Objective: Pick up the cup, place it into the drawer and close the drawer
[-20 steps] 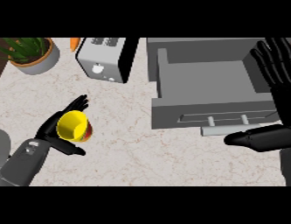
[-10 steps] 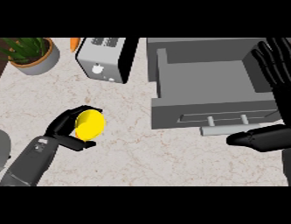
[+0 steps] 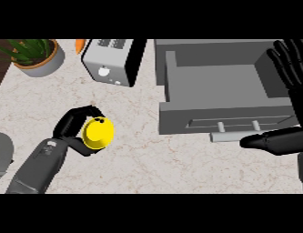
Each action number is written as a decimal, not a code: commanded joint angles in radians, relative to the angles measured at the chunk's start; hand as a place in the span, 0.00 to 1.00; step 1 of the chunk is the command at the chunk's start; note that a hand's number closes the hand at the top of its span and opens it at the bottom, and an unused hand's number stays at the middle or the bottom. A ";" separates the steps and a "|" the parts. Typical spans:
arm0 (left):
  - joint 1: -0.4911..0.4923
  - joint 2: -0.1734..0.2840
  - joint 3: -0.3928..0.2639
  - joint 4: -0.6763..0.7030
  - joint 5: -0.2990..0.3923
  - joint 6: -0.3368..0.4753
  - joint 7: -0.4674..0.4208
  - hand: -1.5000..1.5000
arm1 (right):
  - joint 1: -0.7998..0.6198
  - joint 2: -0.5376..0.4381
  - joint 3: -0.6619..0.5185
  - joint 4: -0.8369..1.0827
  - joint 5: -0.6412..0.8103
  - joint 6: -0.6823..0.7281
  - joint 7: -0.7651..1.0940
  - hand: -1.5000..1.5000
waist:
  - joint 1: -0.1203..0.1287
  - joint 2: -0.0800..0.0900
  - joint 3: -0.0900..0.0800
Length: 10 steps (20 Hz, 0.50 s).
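Cup: yellow, held roughly upright, round face toward the camera, enclosed by curled black fingers, positioned well left of the drawer. Drawer: grey, pulled open, interior bare, front panel carrying a bar handle, right of the cup.

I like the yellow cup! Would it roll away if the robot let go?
Probably not: the yellow cup looks round but is held roughly upright in the left hand, so it could roll on the smooth counter only if it tipped over. It keeps its shape between the fingers, so likely stiff.
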 commanded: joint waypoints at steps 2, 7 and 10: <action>0.034 -0.037 0.138 0.009 0.122 0.071 -0.156 1.00 | -0.010 -0.018 -0.039 -0.005 -0.038 0.005 0.018 0.00 | 0.015 -0.003 0.001; 0.081 -0.075 0.272 -0.033 0.228 0.244 -0.202 1.00 | 0.029 -0.019 -0.046 -0.021 -0.029 0.001 0.016 0.00 | 0.029 -0.012 0.003; -0.003 -0.153 0.222 -0.090 0.198 0.263 -0.123 1.00 | 0.022 -0.005 -0.011 0.009 0.025 -0.003 -0.023 0.00 | 0.039 -0.017 0.005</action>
